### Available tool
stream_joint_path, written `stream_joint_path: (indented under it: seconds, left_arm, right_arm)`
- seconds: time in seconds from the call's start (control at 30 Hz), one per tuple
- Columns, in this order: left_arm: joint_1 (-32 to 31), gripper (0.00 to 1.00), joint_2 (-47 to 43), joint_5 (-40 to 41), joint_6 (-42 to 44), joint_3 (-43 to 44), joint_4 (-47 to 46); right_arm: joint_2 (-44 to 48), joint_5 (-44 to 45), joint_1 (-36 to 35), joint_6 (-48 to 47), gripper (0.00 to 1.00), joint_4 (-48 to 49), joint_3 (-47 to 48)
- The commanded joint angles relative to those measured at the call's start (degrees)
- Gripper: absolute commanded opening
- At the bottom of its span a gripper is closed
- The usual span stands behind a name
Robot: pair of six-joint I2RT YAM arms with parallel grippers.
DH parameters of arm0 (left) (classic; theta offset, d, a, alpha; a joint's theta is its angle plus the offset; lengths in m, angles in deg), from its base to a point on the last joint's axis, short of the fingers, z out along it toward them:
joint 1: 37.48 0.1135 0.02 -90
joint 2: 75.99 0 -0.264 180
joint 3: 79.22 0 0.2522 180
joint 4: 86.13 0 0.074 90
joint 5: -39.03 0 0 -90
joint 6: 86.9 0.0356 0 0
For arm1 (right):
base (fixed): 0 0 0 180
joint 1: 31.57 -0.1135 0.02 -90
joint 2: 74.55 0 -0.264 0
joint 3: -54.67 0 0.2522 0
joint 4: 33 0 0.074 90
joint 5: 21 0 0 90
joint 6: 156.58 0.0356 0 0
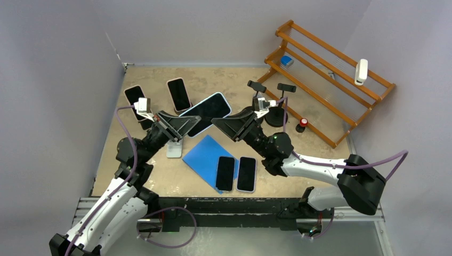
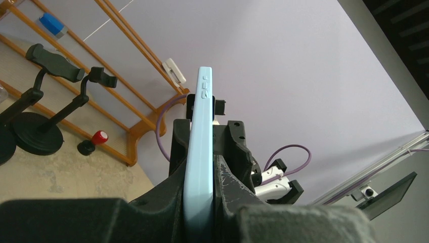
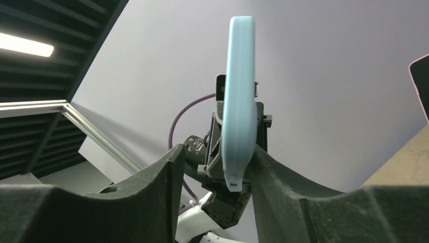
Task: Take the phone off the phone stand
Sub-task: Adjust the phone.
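The phone [image 1: 205, 113] has a light blue case and a dark screen and lies tilted between my two grippers. My left gripper [image 1: 178, 127] is shut on its lower left end, high above the small white phone stand [image 1: 174, 150]. The phone does not touch the stand. In the left wrist view the phone's edge [image 2: 200, 142] is clamped between the fingers of my left gripper [image 2: 201, 169]. My right gripper [image 1: 226, 124] is open at the phone's right side. In the right wrist view the phone [image 3: 239, 91] stands against the right finger of that gripper [image 3: 216, 157], with a gap to the left finger.
Two phones [image 1: 135, 98] [image 1: 179, 94] lie at the back left. Two more [image 1: 225, 173] [image 1: 246, 174] lie on a blue mat [image 1: 201, 152] at the front. Black phone stands [image 1: 276, 114], a red-capped thing [image 1: 303, 122] and a wooden rack [image 1: 330, 69] are at the back right.
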Motion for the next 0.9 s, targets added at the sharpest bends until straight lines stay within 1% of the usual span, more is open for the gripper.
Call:
stream_joint_path:
  seconds: [0.0,0.1,0.13,0.4,0.43,0.47,0.5,0.57,0.6,0.63,0.7,0.8,0.87]
  left_arm:
    - [-0.17,0.0,-1.26,-0.13,0.7,0.53,-5.79]
    - [-0.17,0.0,-1.25,-0.45,0.57,0.48,-5.27]
    - [-0.17,0.0,-1.25,-0.65,0.57,0.46,-5.2]
    - [-0.17,0.0,-1.76,-0.84,1.61,0.79,-2.87]
    - [-0.16,0.07,-1.95,-0.76,2.05,1.08,-1.73]
    - [-0.17,0.22,-2.09,-0.84,2.77,1.57,-0.27]
    - [-0.17,0.41,-2.2,-0.94,3.6,2.4,1.99]
    - [-0.17,0.61,-2.3,0.03,6.0,5.74,10.94]
    - [-0.17,0.68,-2.17,1.5,7.03,7.84,17.19]
    - [-0.17,0.72,-1.95,3.07,8.47,9.96,22.72]
    - [-0.17,0.77,-1.93,6.91,10.42,13.24,31.84]
    - [-0.17,0.79,-3.26,12.62,12.87,16.5,40.62]
    - [-0.17,0.8,-5.73,18.83,14.74,18.16,45.18]
  right_arm:
    - [-0.57,0.53,-0.28,1.01,0.48,4.81,4.41]
    - [-1.27,0.19,-0.27,0.88,0.44,3.76,5.56]
    - [-1.65,0.03,-0.28,0.79,0.4,3.47,5.99]
    - [-2.98,-1.66,-0.26,0.31,0.08,3.78,7.24]
    - [-2.73,-1.63,-0.28,0.06,0.04,3.65,7.09]
    - [-2.37,-1.86,-0.24,-0.3,0.0,3.22,6.92]
    - [-1.84,-2.38,-0.26,-0.65,0.0,2.34,6.8]
    - [-0.57,-3.82,-0.22,-1.01,0.0,-0.3,6.53]
    - [0.3,-4.05,-0.14,-1.26,0.0,-1.78,6.39]
    - [1.38,-4.24,-0.04,-1.84,0.0,-3.71,6.34]
    - [3.79,-5.33,0.42,-3.38,0.0,-8.33,6.56]
    - [7.08,-6.42,1.7,-4.7,0.0,-14.94,5.88]
    - [8.72,-7.2,2.71,-4.26,0.0,-16.69,4.16]
